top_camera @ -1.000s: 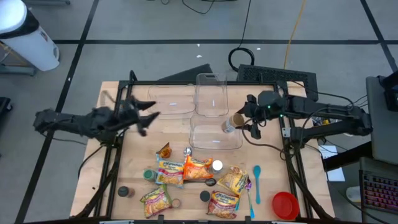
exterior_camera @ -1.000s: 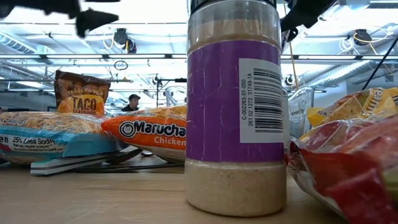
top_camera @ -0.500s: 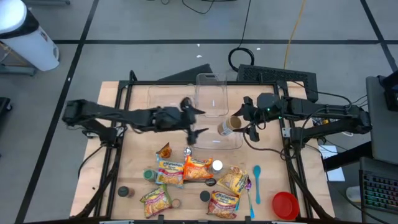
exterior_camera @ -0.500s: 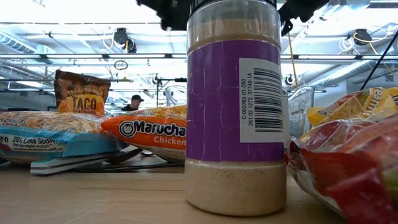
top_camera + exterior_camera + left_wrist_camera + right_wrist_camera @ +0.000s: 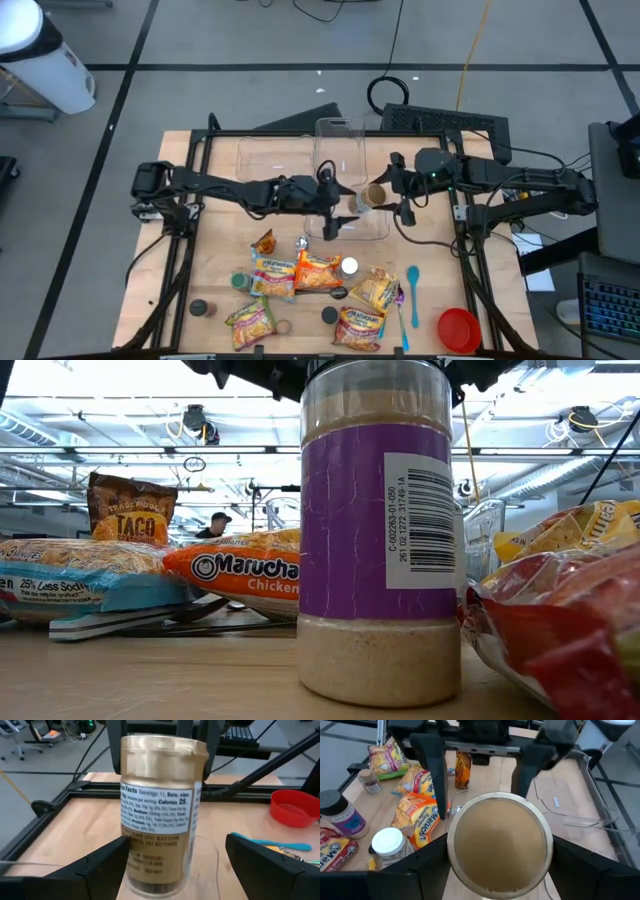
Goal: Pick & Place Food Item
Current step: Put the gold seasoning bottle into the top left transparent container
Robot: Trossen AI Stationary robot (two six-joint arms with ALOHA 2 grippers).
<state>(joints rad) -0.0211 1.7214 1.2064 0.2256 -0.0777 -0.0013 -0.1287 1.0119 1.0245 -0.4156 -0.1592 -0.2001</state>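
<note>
Five ramen packets (image 5: 316, 272) are lying near one taco packet (image 5: 264, 243), one blue spoon (image 5: 412, 292) and one red bowl (image 5: 459, 329).

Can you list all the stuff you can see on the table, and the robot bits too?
Spice jar: one, gold label, held sideways over the clear containers.
Clear containers: a few, see-through, table's far middle.
Ramen packets: about five, orange and yellow, near edge.
Taco seasoning packet: one, brown-orange, beside the ramen.
Purple-label shaker: one, standing right in front of the low camera.
Spoon: one, blue, near right.
Red bowl: one, near right corner.
Small jars: several, among the packets.
Right tool: shut on the spice jar.
Left tool: open, reaching toward the jar.
</note>
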